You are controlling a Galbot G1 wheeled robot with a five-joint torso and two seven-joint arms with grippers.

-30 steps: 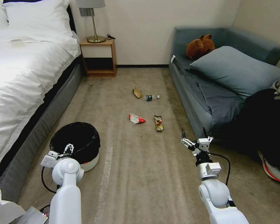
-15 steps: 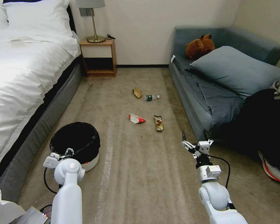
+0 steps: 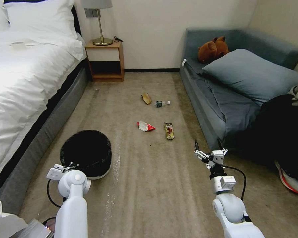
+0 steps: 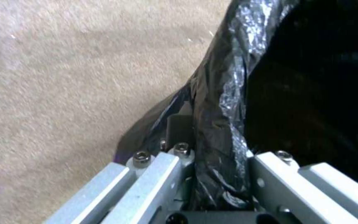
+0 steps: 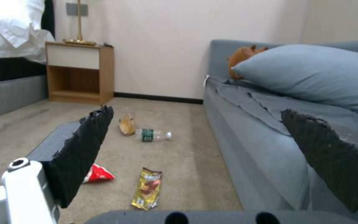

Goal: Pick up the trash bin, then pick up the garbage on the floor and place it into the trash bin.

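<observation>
The left gripper [image 4: 212,186] is clamped on the bag-lined rim of the trash bin [image 3: 86,153], beside the bed [image 3: 23,82]. Judged from this, lift straight and slowly so the thin rim does not slip. The right gripper [image 3: 208,150] hovers with jaws apart near the sofa [image 3: 222,109]. The wrapper [image 3: 145,126], snack packet [image 3: 169,131], bottle [image 3: 161,103] and paper scrap [image 3: 146,98] lie ahead on open carpet.

Left gripper [image 4: 218,174] clamped low; right gripper [image 3: 207,149] spread wide, raised.
</observation>
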